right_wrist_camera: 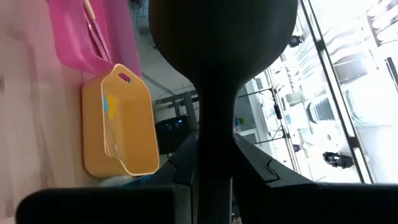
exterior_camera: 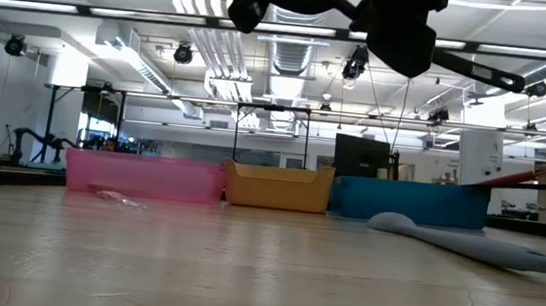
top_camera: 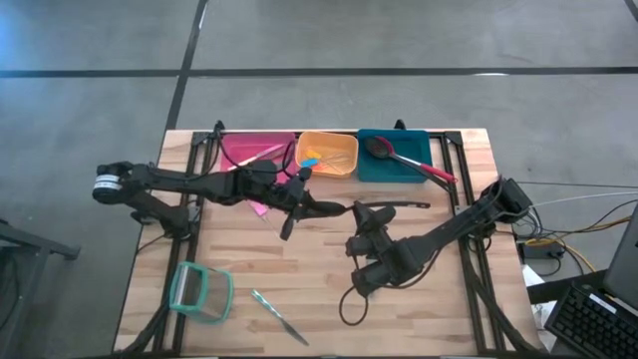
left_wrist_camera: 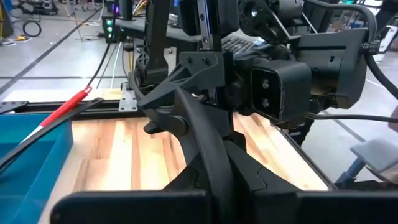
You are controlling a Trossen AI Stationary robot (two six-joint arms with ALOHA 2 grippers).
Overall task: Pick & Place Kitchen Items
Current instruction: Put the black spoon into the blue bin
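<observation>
A long black spoon hangs over the table's middle, lying left to right with its thin handle toward the right. My left gripper reaches in from the left and is shut on its head end. My right gripper comes from the near right, rolled on its side, and is shut on it too. A red-handled spoon lies in the teal bin. A slim knife lies flat near the front edge. A small pink piece lies below the pink bin. My left gripper pinches a curved black band of the spoon between its two fingers, coming level from the table's left. The band rises away toward the right gripper, clear of the table. Which part of the spoon it is cannot be told. My right gripper pinches the spoon's narrow neck just below the round head. Its fingers lie across the spoon. The head sticks out toward the table's left. The spoon is lifted clear of the table.
Pink, orange and teal bins stand side by side along the far edge. A clear teal-rimmed container stands at the near left. A grey spatula lies on the table in the low view. A cable loop hangs under the right arm.
</observation>
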